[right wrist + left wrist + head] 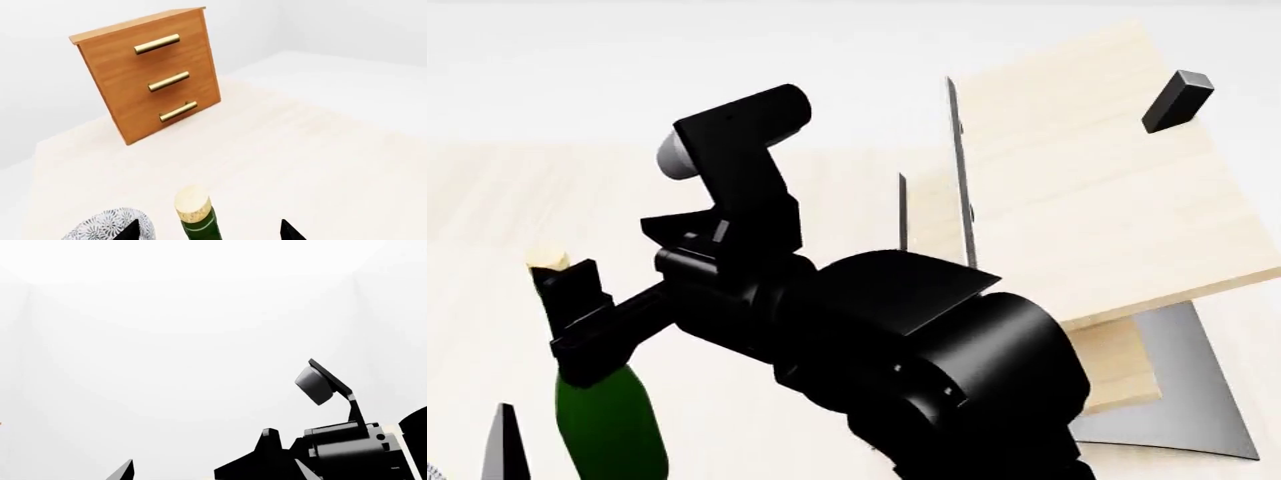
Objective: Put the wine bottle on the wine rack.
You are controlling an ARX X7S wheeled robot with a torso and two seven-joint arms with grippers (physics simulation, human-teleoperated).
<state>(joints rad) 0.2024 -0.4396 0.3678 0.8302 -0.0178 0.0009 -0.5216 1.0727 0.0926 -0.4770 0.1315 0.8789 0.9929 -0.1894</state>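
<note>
Nearest in the head view, a bulky black arm fills the lower middle of the frame. At lower left, the right gripper (571,300) sits at the neck of the wine bottle (609,425), just below its tan cork. Whether the fingers clamp the glass cannot be told. In the right wrist view two dark fingertips (131,231) flank the neck at the bottom edge, well apart, so they look open around it rather than closed.

Beside the bottle, at lower left of that view, sits a patterned bowl (107,227); its contents are hidden.

The left gripper (200,467) faces blank white; its fingers' state is unclear.

Beyond, at upper right of the head view, the wine rack (1081,180) tilts, empty. Farther across the tabletop (300,165) stands a drawer cabinet (150,75), drawers shut.

A good grasp would close squarely on the neck, keeping the bottle upright before lifting.
</note>
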